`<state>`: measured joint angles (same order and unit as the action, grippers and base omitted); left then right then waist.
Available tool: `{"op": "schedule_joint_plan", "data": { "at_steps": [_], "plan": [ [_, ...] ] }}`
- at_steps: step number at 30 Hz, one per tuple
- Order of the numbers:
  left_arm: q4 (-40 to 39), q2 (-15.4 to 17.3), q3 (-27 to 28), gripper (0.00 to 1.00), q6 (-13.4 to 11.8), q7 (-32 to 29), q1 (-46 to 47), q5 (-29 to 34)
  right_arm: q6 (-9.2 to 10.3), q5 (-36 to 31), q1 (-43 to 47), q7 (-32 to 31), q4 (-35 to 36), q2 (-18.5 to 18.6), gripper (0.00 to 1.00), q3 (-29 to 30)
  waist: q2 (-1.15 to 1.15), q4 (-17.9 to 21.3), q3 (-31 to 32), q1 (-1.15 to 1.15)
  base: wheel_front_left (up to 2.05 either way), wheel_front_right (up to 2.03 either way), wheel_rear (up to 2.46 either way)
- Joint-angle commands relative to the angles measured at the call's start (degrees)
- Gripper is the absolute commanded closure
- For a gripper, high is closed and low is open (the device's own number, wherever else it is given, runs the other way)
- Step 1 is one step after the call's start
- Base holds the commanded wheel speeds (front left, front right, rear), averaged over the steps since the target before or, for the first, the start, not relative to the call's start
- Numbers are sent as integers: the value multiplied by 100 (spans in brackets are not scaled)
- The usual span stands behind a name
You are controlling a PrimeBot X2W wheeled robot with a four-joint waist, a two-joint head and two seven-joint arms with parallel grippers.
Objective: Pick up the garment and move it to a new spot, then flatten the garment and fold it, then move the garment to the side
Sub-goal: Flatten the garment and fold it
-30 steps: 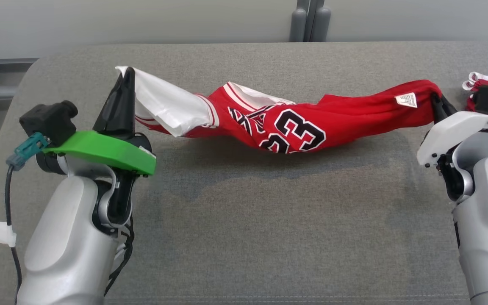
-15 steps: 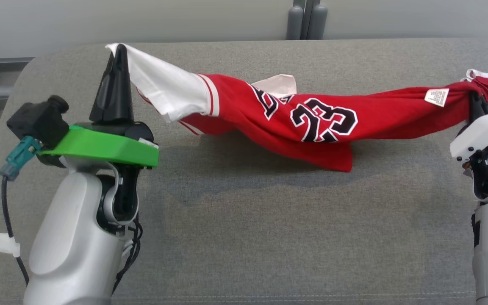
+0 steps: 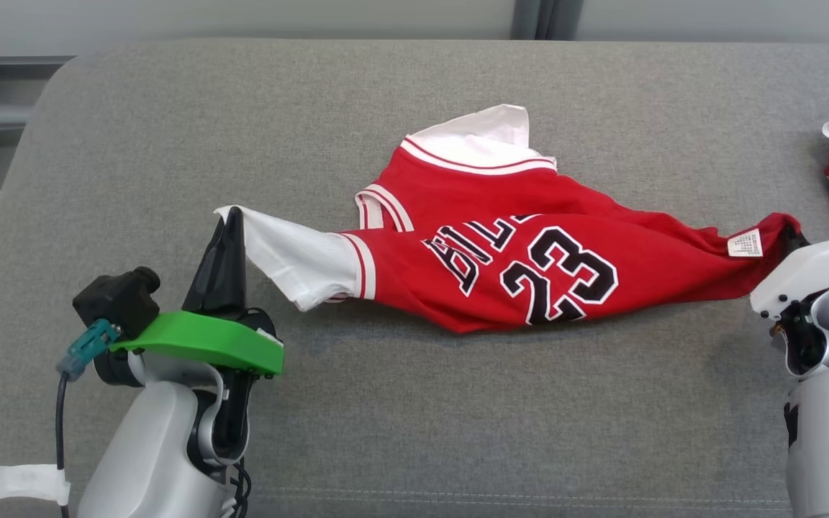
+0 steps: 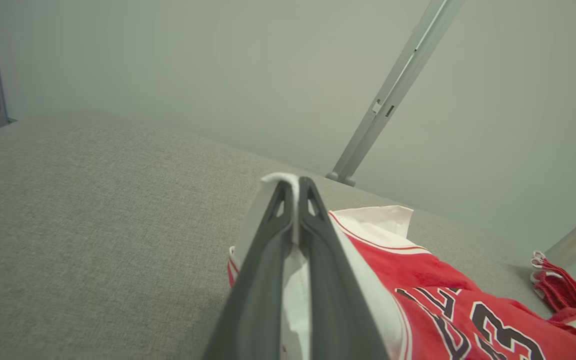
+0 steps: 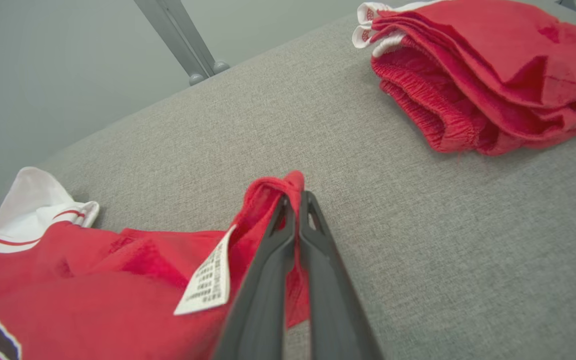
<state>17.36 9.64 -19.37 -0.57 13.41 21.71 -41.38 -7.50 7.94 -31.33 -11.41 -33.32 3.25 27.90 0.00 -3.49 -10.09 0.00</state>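
Left gripper [image 4: 295, 184] is closed tight on the white sleeve end of the red garment [image 3: 458, 216]. Right gripper [image 5: 295, 197] is likewise clamped on the red hem corner, just beside the white care label [image 5: 208, 280]. Garment is stretched between the two, its middle lying on the grey padded surface [image 3: 400, 432] with the number 23 up; folded red clothes [image 5: 493, 75] lie apart at far right.
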Motion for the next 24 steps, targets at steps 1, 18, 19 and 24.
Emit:
{"op": "schedule_joint_plan", "data": {
  "at_steps": [1,18,19,24],
  "plan": [
    [17,0,19,100,7,32,-21,-2,3,25,-120,41,-10,12,100,19,0,-47,-54,0,0,0,0],
    [723,-220,122,100,297,187,1594,494,2,-624,-2535,593,-1208,194,100,351,0,-531,-917,0,0,0,0],
    [759,-247,147,100,296,181,1677,546,2,-701,-2668,627,-1273,226,100,391,0,-572,-980,0,0,0,0],
    [822,-399,348,100,349,184,1936,739,2,-1011,-3280,805,-1601,253,100,631,0,-769,-1236,0,0,0,0]
  ]
}}
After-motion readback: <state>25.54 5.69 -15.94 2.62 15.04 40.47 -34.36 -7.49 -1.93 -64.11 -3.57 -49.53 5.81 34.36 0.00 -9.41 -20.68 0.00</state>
